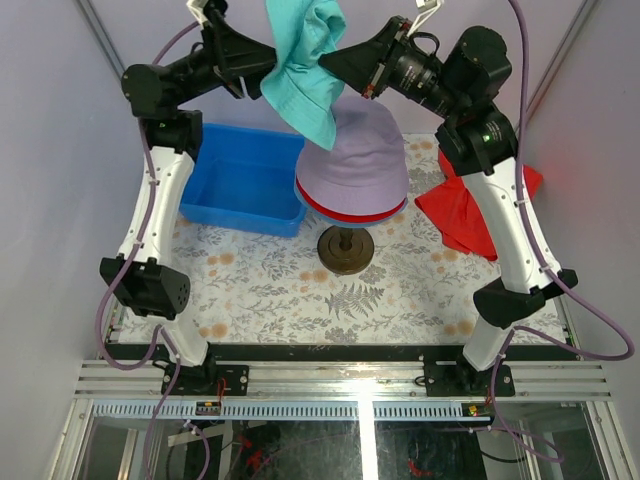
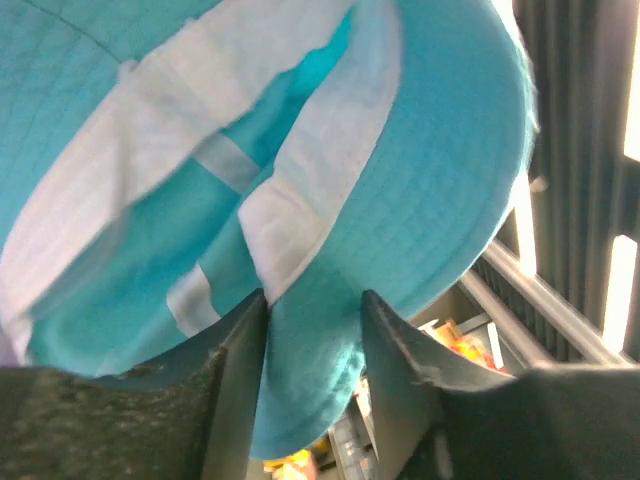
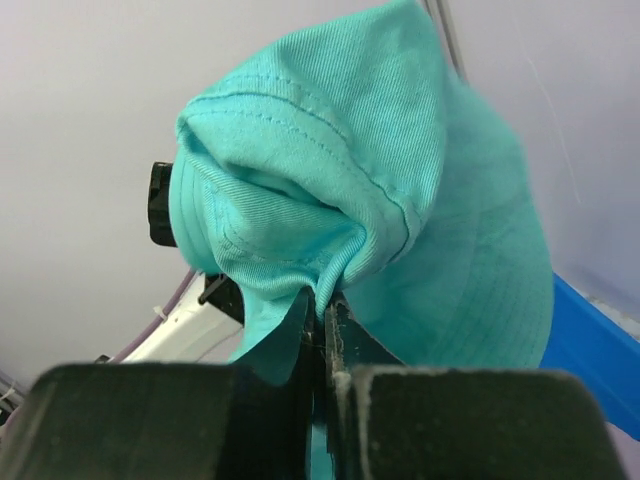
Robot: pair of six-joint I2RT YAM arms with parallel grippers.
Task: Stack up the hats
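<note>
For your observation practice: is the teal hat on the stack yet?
Off. The teal hat hangs above the lilac hat, pinched in the right hand.

The teal hat (image 3: 450, 200) is matt cloth, the blue bin (image 1: 245, 172) glossy plastic.

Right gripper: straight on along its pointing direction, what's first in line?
The teal hat the right gripper is shut on. Past that cloth the left gripper faces it, likely next, though depth is unclear.

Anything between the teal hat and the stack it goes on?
Nothing visible: the teal hat, pinched by the right end effector, hangs over the far edge of the lilac hat topping the stack.
</note>
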